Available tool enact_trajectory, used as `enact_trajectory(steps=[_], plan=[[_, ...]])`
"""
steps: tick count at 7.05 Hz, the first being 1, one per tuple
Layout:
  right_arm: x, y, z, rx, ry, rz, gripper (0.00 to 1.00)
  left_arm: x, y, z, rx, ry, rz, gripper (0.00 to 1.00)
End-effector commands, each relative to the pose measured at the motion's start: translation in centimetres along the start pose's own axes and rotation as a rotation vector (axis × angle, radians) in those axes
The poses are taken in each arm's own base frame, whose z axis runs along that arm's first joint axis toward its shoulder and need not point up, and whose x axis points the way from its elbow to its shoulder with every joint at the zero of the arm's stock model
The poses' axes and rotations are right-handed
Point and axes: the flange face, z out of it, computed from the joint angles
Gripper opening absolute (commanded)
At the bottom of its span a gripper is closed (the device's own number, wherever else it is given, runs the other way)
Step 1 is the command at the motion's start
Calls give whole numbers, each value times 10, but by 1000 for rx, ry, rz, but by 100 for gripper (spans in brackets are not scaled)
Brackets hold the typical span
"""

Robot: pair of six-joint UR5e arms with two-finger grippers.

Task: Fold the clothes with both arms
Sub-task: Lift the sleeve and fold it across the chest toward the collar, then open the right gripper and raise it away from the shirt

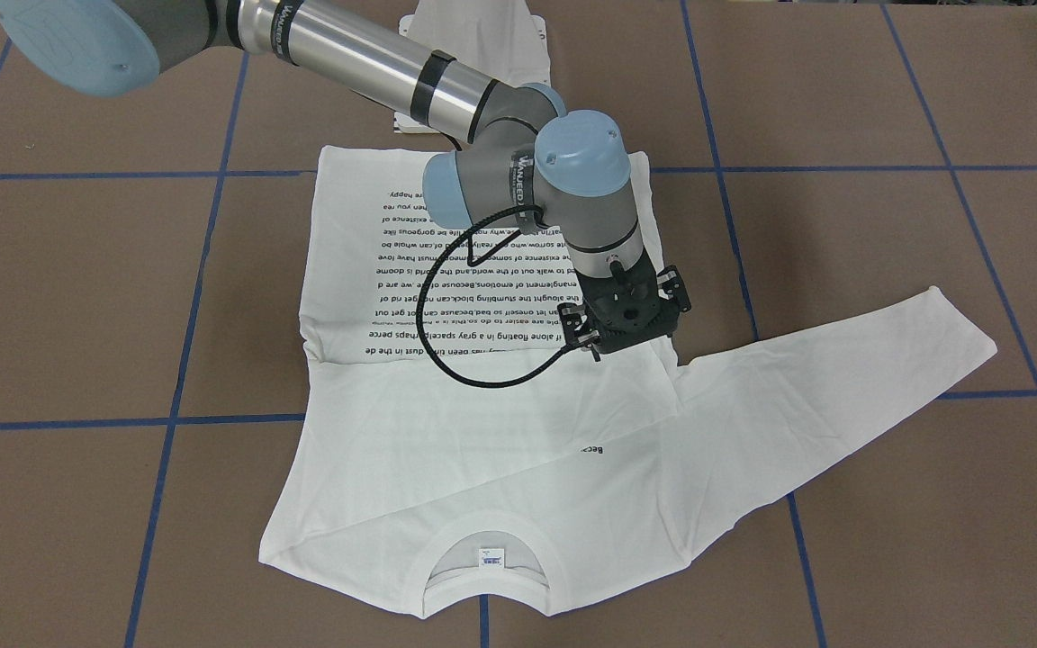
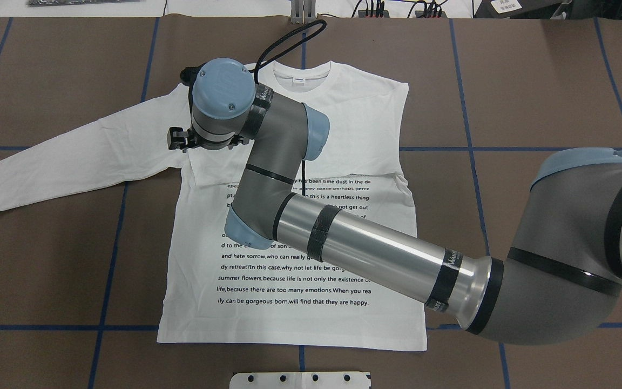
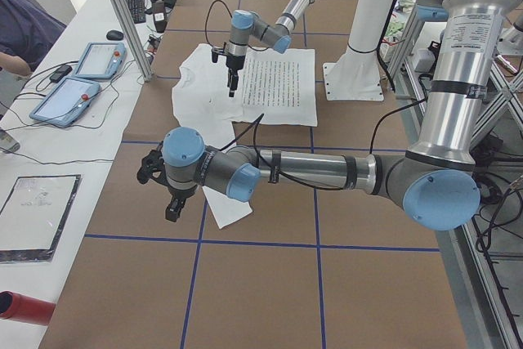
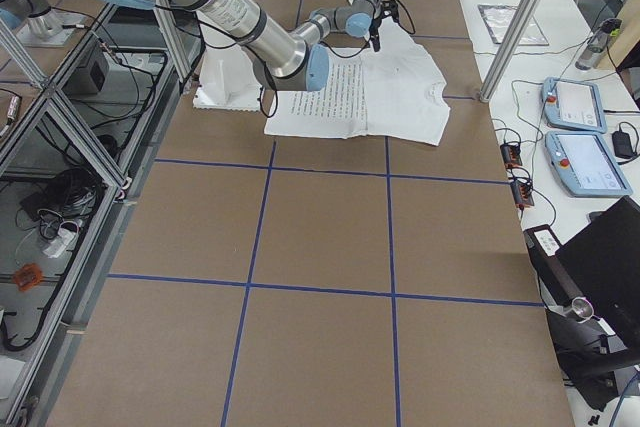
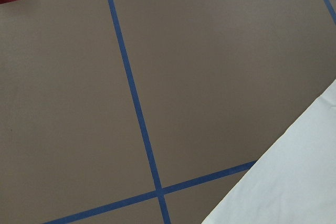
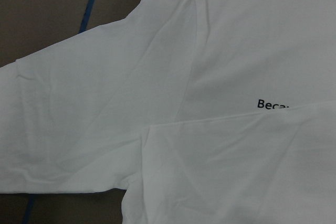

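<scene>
A robotics lab, plainly: a brown-covered table [image 4: 320, 237] is marked off in squares by blue tape [image 5: 134, 93], and two robot arms [image 3: 327, 171] are stationed at its robot-side edge. Along the operators' edge, aluminium frame posts [image 3: 131, 34] are bolted upright, and teach pendants [image 3: 98, 60] and a keyboard [image 3: 135, 4] are laid out on a white bench [image 3: 49, 153].
</scene>
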Motion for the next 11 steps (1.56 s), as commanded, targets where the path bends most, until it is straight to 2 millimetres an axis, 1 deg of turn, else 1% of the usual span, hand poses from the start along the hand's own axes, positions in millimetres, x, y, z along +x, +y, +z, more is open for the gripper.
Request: enact_trajectory(steps=[1, 2, 3, 4, 5, 6, 7, 8, 9, 10, 11], plan=[[48, 4, -37, -76, 124, 61, 99, 26, 29, 40, 68, -34, -114, 99], [105, -12, -56, -118, 153, 117, 99, 40, 48, 59, 82, -19, -160, 99], [170, -20, -84, -148, 196, 155, 100, 49, 71, 69, 95, -17, -195, 99], [226, -15, -113, -175, 252, 126, 100, 57, 86, 84, 112, -55, -195, 99], [272, -13, -143, -197, 311, 77, 100, 61, 102, 97, 135, -110, -198, 99], [313, -17, -167, -209, 333, 32, 100, 73, 115, 110, 131, -88, -264, 99], [359, -11, -188, -238, 307, 13, 100, 90, 128, 125, 112, -54, -314, 99], [396, -6, -208, -250, 291, -15, 100, 106, 136, 141, 93, -48, -349, 99], [421, -3, -217, -260, 286, -31, 100, 106, 142, 152, 87, -72, -354, 99], [429, 1, -216, -272, 282, -25, 100, 105, 146, 162, 65, -78, -351, 99], [437, 10, -218, -272, 282, -27, 100, 104, 148, 173, 46, -83, -342, 99]])
